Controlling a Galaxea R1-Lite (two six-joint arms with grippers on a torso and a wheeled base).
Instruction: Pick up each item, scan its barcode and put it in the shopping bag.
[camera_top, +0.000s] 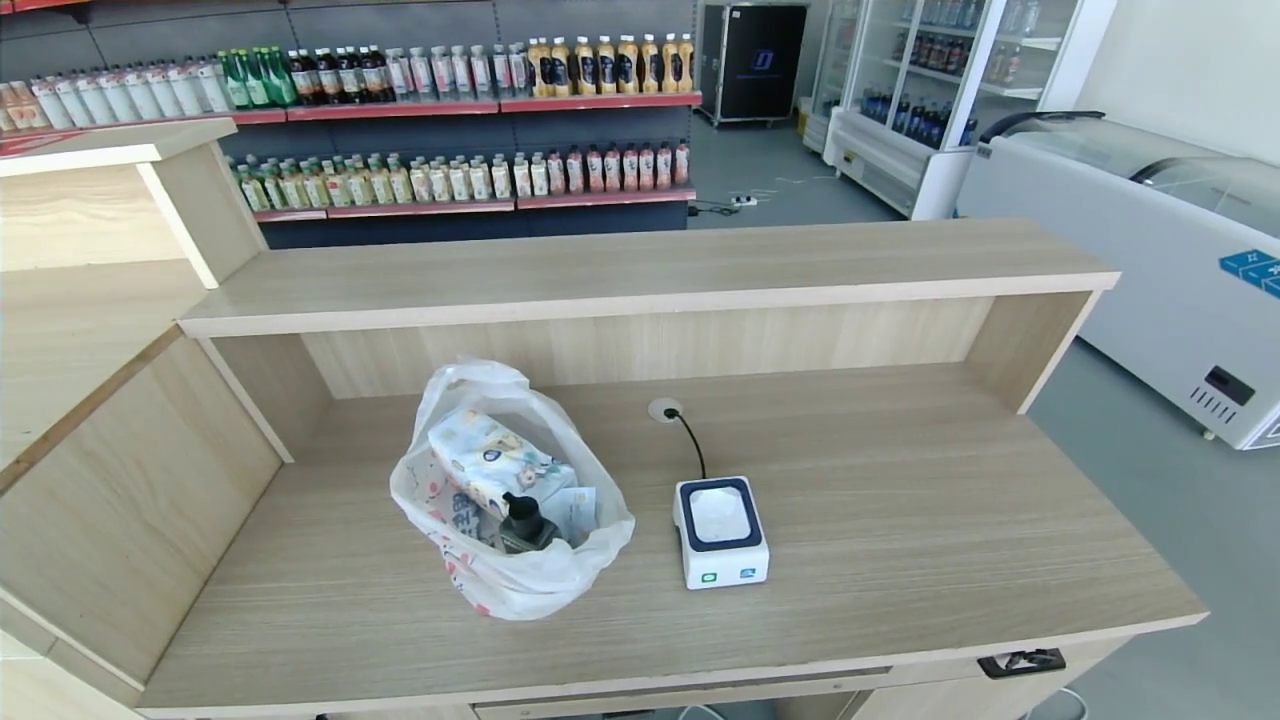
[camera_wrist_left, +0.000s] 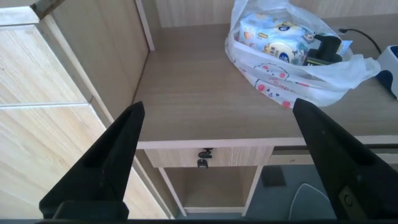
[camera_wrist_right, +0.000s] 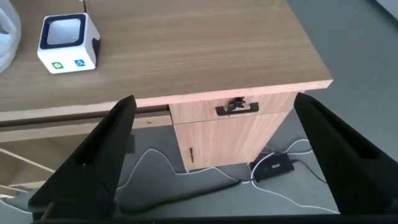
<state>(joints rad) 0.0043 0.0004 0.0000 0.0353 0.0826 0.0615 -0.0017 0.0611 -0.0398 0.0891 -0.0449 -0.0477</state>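
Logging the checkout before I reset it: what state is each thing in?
shopping bag: mouth open, on the counter.
patterned pack: inside the bag.
pump bottle: upright inside the bag.
scanner: on the counter, nothing on it.
left pincer: open, empty.
right pincer: open, empty.

surface: light wood counter (camera_top: 900, 520) with raised back ledge | left of middle: white plastic shopping bag (camera_top: 520, 590), mouth open upward | just right of bag, not touching: white scanner (camera_top: 720, 530), dark-framed window facing up | behind scanner: black cable (camera_top: 692, 440) running into round hole (camera_top: 664, 408) in the countertop
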